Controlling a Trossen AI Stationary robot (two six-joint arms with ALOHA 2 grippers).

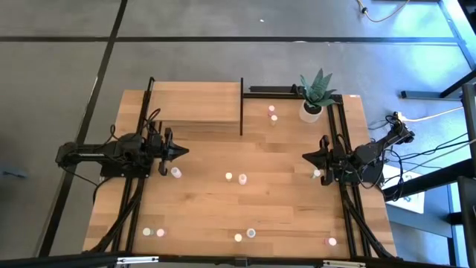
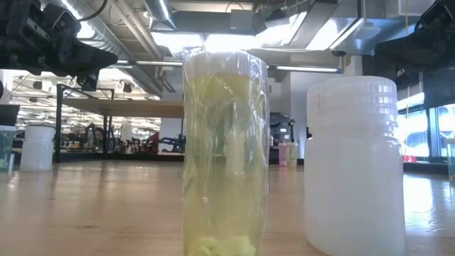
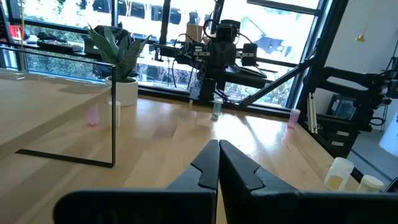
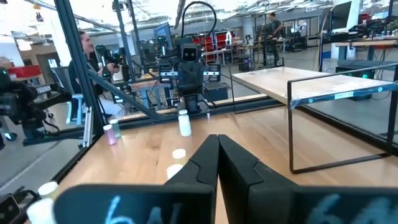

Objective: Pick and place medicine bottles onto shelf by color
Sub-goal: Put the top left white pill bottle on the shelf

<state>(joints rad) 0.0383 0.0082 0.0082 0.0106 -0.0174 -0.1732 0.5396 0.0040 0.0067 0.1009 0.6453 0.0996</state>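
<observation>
Both the left gripper (image 1: 183, 152) at nine o'clock and the right gripper (image 1: 306, 156) at three o'clock are closed and empty, waiting, while the medicine bottles (image 1: 242, 179) sit scattered on the table (image 1: 290, 201), none yet on the shelf (image 1: 195, 103) at eleven o'clock.

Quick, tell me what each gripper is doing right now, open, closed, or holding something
Left gripper: closed, holding nothing.
Right gripper: closed, holding nothing.

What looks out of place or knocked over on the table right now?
Nothing looks spilled or damaged. The medicine bottles stand scattered over the tabletop, none on the shelf yet. Two sit so close to the low camera that they fill its view. Both hands, left and right, are shut and empty.
</observation>
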